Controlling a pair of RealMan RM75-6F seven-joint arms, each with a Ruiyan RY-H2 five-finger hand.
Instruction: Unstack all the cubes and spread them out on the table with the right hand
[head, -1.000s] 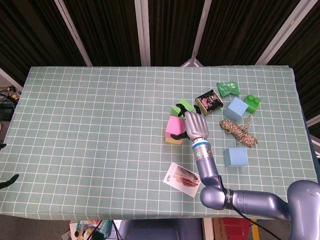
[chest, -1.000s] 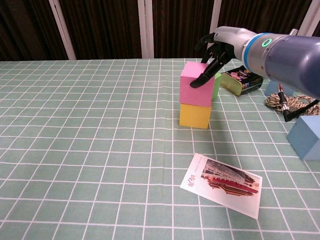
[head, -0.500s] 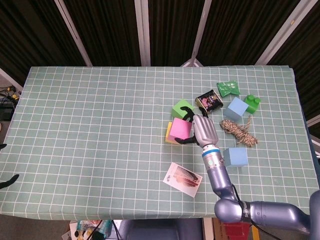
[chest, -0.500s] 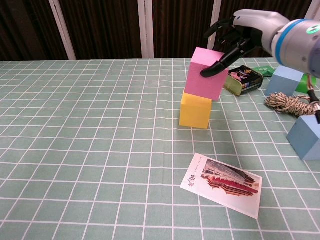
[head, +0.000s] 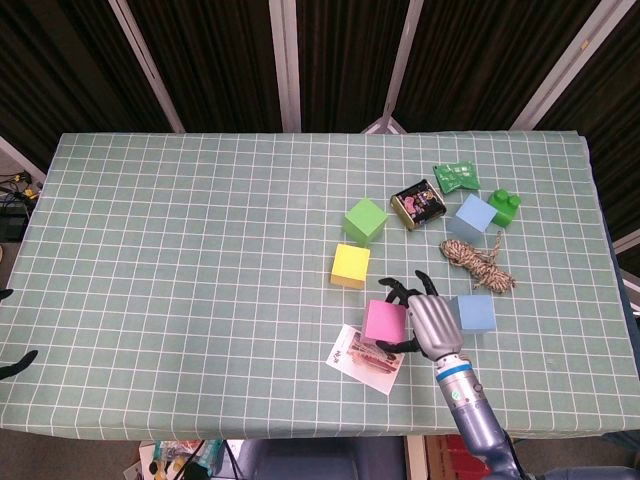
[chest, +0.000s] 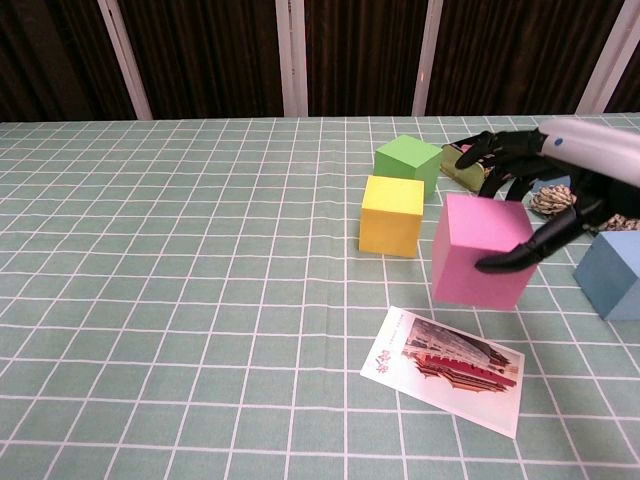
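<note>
Green checked tablecloth (head: 180, 250) over the table. Right hand (head: 428, 322) holds the pink foam cube (head: 384, 321) between thumb and fingers, lifted above the printed card (head: 364, 359). Yellow cube (head: 351, 265) and green cube (head: 365, 220) rest apart behind it.
</note>
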